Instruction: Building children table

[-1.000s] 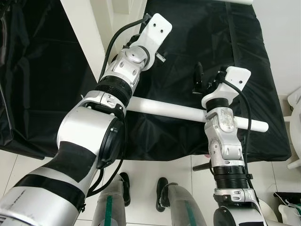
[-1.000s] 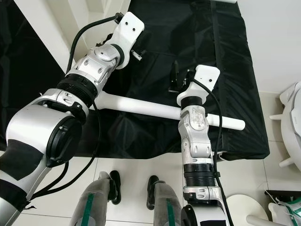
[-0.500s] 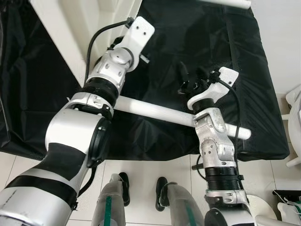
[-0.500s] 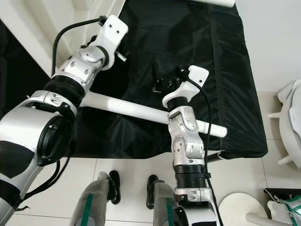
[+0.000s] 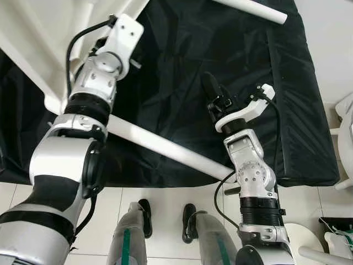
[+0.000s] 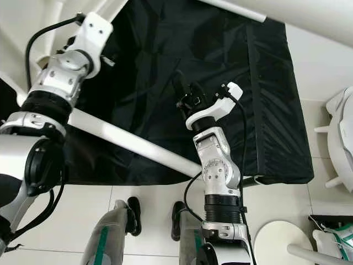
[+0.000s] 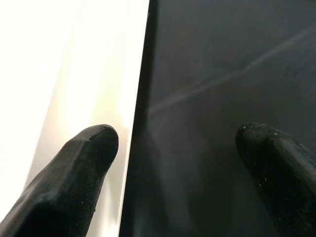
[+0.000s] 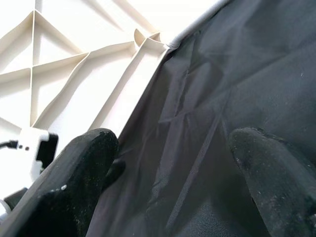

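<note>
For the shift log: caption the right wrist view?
Open right gripper over black cloth, facing the white ribbed tabletop underside.

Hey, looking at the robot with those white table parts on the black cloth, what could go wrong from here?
The white table leg is fixed to the tabletop corner and slanted near the front edge of the black cloth, under both arms, so a sweep might knock it. The left gripper is open right beside the white tabletop panel and may bump it. The right gripper, open over the cloth, could snag its folds.
</note>
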`<state>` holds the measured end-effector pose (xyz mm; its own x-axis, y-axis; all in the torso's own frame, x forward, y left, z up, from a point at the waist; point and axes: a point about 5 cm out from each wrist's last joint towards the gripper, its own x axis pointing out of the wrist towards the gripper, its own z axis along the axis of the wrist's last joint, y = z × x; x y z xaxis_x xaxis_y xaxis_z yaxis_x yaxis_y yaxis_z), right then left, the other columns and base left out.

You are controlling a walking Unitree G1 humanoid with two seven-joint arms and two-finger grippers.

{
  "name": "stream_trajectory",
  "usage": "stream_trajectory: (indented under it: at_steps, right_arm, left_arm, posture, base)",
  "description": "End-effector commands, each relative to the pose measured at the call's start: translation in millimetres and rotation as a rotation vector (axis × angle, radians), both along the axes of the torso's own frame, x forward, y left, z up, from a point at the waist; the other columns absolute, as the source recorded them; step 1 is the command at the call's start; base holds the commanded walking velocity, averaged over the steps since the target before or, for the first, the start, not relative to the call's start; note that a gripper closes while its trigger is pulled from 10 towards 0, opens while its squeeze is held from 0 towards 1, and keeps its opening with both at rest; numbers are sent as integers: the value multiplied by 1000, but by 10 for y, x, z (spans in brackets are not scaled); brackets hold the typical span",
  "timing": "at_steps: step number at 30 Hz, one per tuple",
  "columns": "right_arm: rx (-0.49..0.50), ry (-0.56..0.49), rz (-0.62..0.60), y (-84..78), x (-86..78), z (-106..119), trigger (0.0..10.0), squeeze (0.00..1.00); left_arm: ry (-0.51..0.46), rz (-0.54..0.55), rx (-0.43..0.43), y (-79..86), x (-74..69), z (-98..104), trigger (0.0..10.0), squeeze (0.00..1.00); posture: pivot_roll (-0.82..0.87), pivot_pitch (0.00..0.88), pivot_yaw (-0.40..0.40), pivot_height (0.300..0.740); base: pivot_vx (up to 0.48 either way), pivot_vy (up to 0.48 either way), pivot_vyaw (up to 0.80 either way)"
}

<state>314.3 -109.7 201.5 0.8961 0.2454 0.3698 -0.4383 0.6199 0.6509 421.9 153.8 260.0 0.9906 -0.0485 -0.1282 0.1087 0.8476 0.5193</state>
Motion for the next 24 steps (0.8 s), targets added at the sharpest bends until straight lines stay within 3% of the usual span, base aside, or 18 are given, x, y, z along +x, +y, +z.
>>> stream_trajectory:
  at_steps: [1, 2, 4, 7, 9, 10, 11, 13, 15, 16, 17, 24]
  right_arm:
    - [3, 11, 23, -9, -24, -45, 10000, 0]
    - [3, 11, 23, -9, -24, -45, 10000, 0]
    - [0, 11, 39, -23, -5, -32, 10000, 0]
    - [-1, 10, 43, -24, 0, -24, 10000, 0]
    - [-12, 5, 47, -29, 7, -12, 10000, 0]
    - [-12, 5, 47, -29, 7, -12, 10000, 0]
    - [-20, 3, 47, -33, 11, -10, 10000, 0]
    - [-20, 3, 47, -33, 11, -10, 10000, 0]
    - [-31, -1, 47, -39, 25, -7, 10000, 0]
    - [-31, -1, 47, -39, 25, -7, 10000, 0]
    - [-45, -7, 46, -34, 41, -1, 10000, 0]
    - [-59, -17, 51, -22, 62, 8, 10000, 0]
  left_arm:
    - [-410, 694, 43, 333, -143, 137, 10000, 0]
    - [-410, 694, 43, 333, -143, 137, 10000, 0]
    - [-435, 568, -92, 114, -141, 193, 10000, 0]
    - [-446, 517, -140, 35, -143, 223, 10000, 0]
    - [-468, 339, -277, -219, -172, 290, 10000, 0]
    - [-468, 339, -277, -219, -172, 290, 10000, 0]
    - [-467, 206, -377, -385, -220, 324, 10000, 0]
    - [-467, 206, -377, -385, -220, 324, 10000, 0]
    - [-452, -27, -493, -659, -350, 368, 10000, 0]
    - [-452, -27, -493, -659, -350, 368, 10000, 0]
    - [-420, -193, -529, -822, -468, 363, 10000, 0]
    - [-377, -269, -516, -864, -585, 257, 10000, 0]
  posture:
    - [107, 310, -16, 740]
    - [107, 310, -16, 740]
    - [103, 307, -21, 740]
    - [103, 307, -21, 740]
    - [105, 303, -25, 740]
    - [105, 303, -25, 740]
    - [104, 298, -26, 740]
    - [104, 298, -26, 740]
    - [112, 290, -31, 740]
    - [112, 290, -31, 740]
    - [111, 281, -35, 740]
    - [113, 257, -42, 740]
  base:
    - [0, 0, 0]
    - [0, 0, 0]
    - [0, 0, 0]
    - [0, 0, 0]
    - [0, 0, 0]
    - [0, 0, 0]
    - [0, 0, 0]
    - [0, 0, 0]
    - [0, 0, 0]
    - [0, 0, 0]
    - [0, 0, 0]
    - [0, 0, 0]
